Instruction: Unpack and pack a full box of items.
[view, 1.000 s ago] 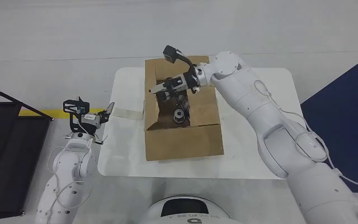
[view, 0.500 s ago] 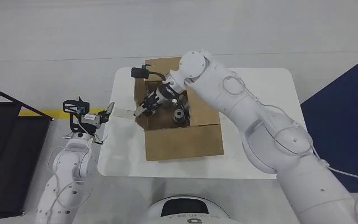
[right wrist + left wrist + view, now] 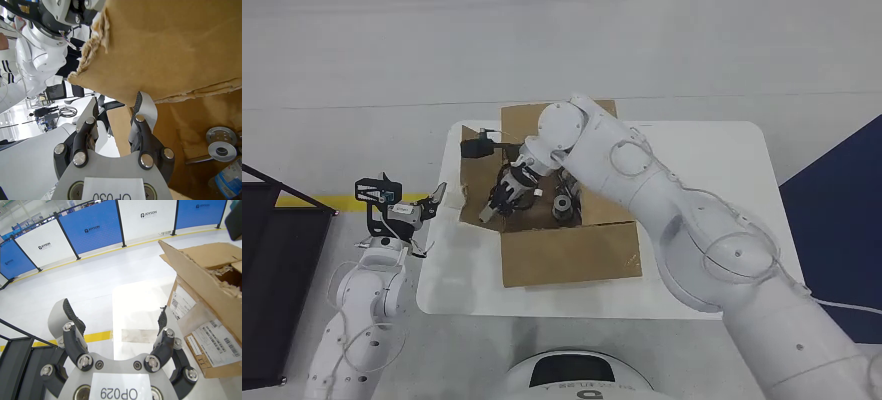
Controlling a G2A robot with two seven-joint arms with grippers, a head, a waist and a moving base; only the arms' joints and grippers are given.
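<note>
Box (image 3: pixel 567 240) on bench (image 3: pixel 702 200), flaps open; metal spool (image 3: pixel 561 207) seen inside. Torn side flap (image 3: pixel 479 180) lies between spread, unclamped fingers of right gripper (image 3: pixel 494 205). Flap best pinched near fold, pressed outward slowly. Left gripper (image 3: pixel 434 196) beside box, fingers released, empty.

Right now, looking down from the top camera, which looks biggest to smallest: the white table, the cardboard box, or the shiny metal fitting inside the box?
Largest to smallest in the top view:
1. white table
2. cardboard box, with its flaps spread open
3. metal fitting, small, lying inside the box
None of these is a close call.
</note>
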